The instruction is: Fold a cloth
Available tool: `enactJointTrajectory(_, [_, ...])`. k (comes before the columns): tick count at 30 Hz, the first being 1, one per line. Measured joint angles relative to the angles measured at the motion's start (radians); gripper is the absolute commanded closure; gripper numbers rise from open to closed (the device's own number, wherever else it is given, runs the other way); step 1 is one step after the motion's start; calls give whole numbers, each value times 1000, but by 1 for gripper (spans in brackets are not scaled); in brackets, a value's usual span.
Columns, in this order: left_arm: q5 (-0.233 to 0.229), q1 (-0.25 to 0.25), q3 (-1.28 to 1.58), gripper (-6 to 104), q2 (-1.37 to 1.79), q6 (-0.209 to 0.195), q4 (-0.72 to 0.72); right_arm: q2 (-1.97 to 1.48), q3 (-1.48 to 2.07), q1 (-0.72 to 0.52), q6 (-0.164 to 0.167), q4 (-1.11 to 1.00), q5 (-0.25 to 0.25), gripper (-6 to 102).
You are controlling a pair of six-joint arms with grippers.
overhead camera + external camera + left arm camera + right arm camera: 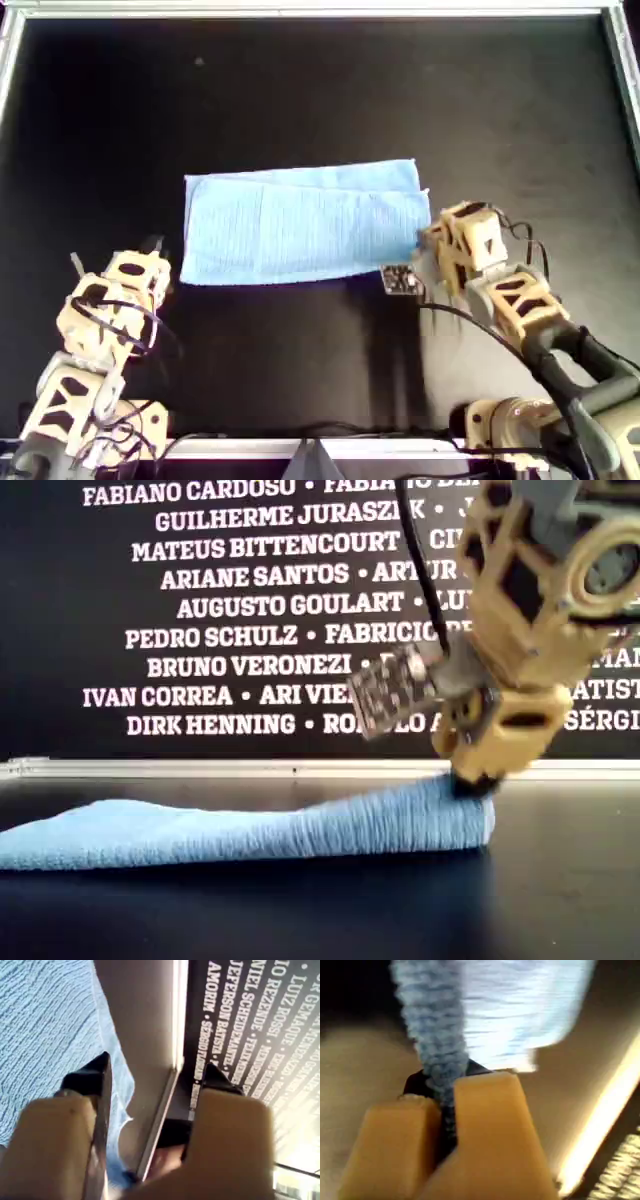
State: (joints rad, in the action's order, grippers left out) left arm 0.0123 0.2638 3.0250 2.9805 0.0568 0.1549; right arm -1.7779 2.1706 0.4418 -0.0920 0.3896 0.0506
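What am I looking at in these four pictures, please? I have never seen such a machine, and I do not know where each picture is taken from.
You are looking at me, a robot with two jointed arms, each ending in a pincer. One picture looks down from above, one looks from the side at table height, and the other two come from small cameras on my pincers.

A light-blue cloth lies on a black table, already folded into a long strip. Nothing else lies there. My second pincer is shut on the cloth's edge, on the right in the overhead view, and its own camera shows the fabric squeezed between the jaws. My first pincer is open and holds nothing. It waits near the cloth's opposite end. The wall with white names is only background.
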Motion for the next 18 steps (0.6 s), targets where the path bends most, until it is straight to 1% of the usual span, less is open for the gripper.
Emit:
enactJointTrajectory(6, [0, 0, 0, 33, 0, 0, 0, 51, -207, 132, 0, 0, 2, 94])
enactJointTrajectory(10, [0, 0, 0, 33, 0, 0, 0, 183, -362, 221, 0, 0, 0, 94])
enactJointTrajectory(18, [0, 0, 0, 33, 86, 0, 0, 488, -675, 328, 0, 0, 2, 94])
